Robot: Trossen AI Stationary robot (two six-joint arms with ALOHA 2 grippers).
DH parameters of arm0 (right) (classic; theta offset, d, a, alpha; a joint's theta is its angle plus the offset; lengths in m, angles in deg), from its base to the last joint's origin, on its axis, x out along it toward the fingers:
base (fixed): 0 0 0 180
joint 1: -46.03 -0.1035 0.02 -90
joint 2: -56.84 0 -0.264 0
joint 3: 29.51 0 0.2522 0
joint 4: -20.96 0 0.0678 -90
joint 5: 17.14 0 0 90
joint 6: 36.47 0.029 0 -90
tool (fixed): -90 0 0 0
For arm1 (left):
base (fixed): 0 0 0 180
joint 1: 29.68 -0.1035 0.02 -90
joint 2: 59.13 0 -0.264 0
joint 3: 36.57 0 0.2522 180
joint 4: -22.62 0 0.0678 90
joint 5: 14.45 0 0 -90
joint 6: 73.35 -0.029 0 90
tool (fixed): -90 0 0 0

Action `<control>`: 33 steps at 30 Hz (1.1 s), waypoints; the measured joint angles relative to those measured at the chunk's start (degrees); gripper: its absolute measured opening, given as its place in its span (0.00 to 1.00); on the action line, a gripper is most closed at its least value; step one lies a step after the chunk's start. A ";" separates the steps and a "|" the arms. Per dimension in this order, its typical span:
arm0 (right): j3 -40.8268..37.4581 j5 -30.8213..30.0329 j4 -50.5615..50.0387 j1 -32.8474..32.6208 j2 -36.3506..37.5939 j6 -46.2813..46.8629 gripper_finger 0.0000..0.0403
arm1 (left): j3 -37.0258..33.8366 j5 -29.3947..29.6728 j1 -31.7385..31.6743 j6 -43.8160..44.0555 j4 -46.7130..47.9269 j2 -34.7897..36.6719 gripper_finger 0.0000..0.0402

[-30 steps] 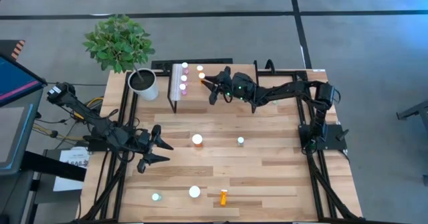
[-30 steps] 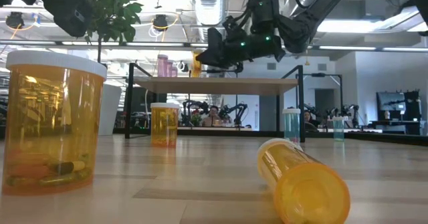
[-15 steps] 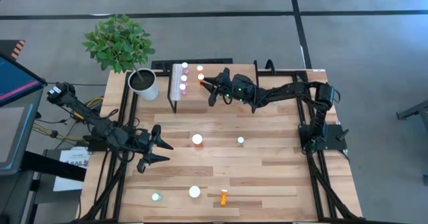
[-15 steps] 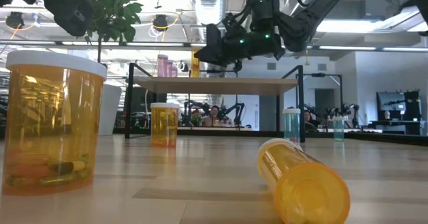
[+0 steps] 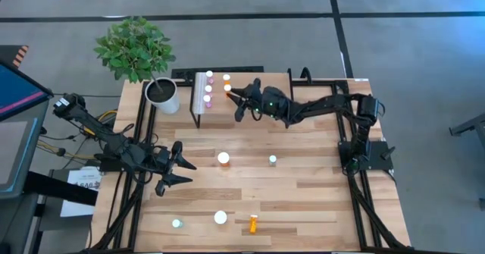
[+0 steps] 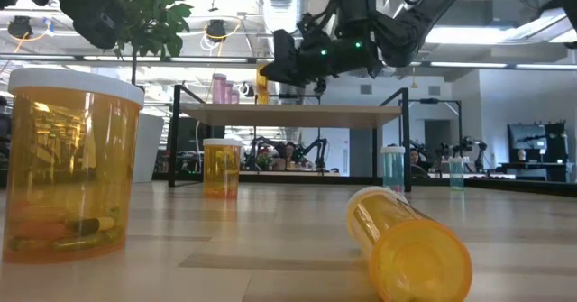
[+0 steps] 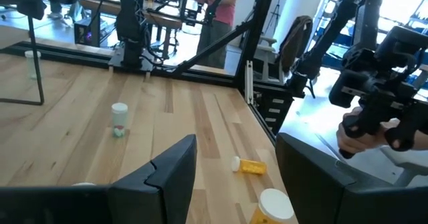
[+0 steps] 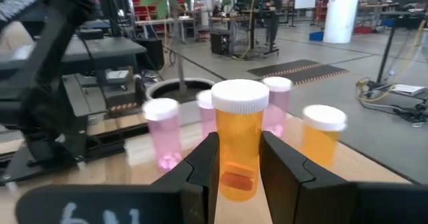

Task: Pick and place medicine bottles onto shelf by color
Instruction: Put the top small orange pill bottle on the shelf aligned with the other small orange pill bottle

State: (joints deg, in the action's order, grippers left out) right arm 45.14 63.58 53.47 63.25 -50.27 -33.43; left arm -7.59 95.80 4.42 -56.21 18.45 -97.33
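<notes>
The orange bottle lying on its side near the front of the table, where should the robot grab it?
Probably around the middle of its round body, from straight above. The tipped orange plastic bottle lies flat on the wooden table, pointing front to back, so fingers closing across its sides should stop it rolling. The open left gripper is nearer.

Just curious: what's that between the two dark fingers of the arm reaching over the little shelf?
The right wrist view shows an orange bottle with a white cap between the right gripper's fingers, above the shelf, near pink bottles.
</notes>
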 joint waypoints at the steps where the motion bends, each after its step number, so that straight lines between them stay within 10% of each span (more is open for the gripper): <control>1: 0.18 0.00 0.12 -0.14 0.00 0.42 0.27 | 0.00 0.00 0.01 0.00 0.00 -0.01 0.48; 33: 1.13 -7.86 0.95 -4.13 -0.02 2.19 0.27 | 0.02 0.12 -0.01 -0.32 0.00 -0.01 0.48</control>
State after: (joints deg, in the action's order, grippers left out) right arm 46.27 55.72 54.42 59.12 -50.29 -31.23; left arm -7.56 95.92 4.41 -56.53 18.45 -97.34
